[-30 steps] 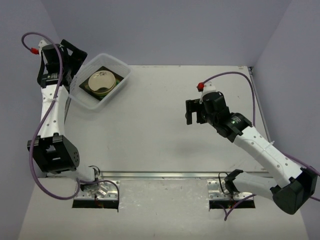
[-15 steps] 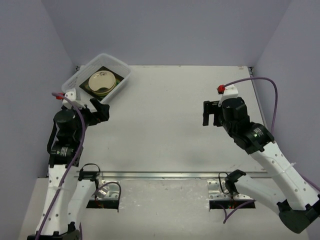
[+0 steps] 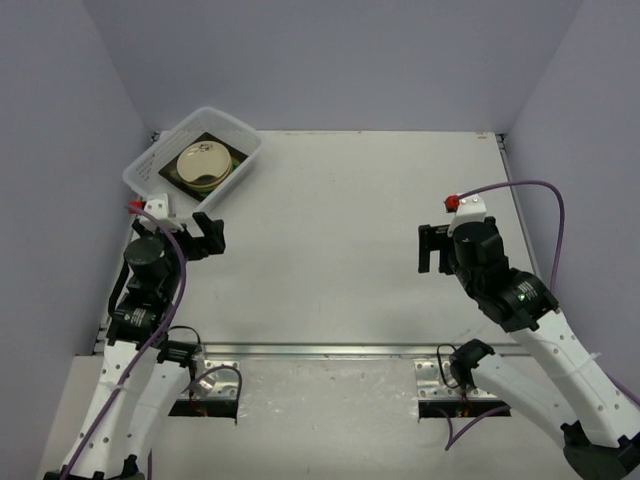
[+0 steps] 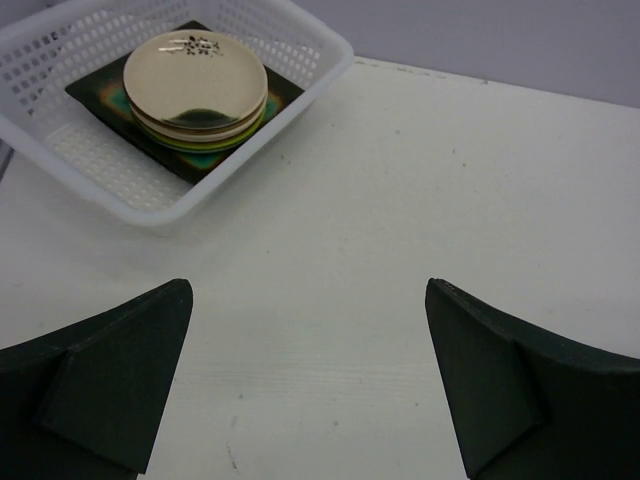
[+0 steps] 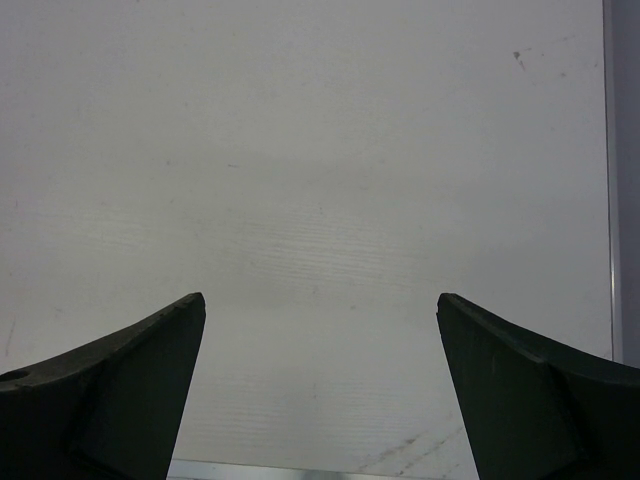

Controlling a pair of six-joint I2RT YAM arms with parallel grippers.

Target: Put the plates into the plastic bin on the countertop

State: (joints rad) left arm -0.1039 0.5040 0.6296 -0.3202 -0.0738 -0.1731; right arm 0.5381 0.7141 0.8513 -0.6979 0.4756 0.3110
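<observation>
The plastic bin (image 3: 146, 166) stands at the far left corner of the countertop (image 3: 340, 210). In it is a stack of plates: a cream round plate (image 3: 203, 164) on top, lime green rims under it, and a dark-rimmed square plate at the bottom. The left wrist view shows the bin (image 4: 150, 212), the cream plate (image 4: 195, 83) and the square plate (image 4: 92, 90). My left gripper (image 3: 203, 236) (image 4: 306, 290) is open and empty, just in front of the bin over bare countertop. My right gripper (image 3: 428, 250) (image 5: 320, 300) is open and empty at the right middle.
A metal rail (image 3: 320, 350) runs along the countertop's front edge. Purple-grey walls close the back and both sides. A grey strip (image 5: 622, 180) marks the table's edge in the right wrist view.
My left arm has drawn back from the bin's far side toward the front edge. My right arm has also drawn back and to the right. Both grippers stay open.
</observation>
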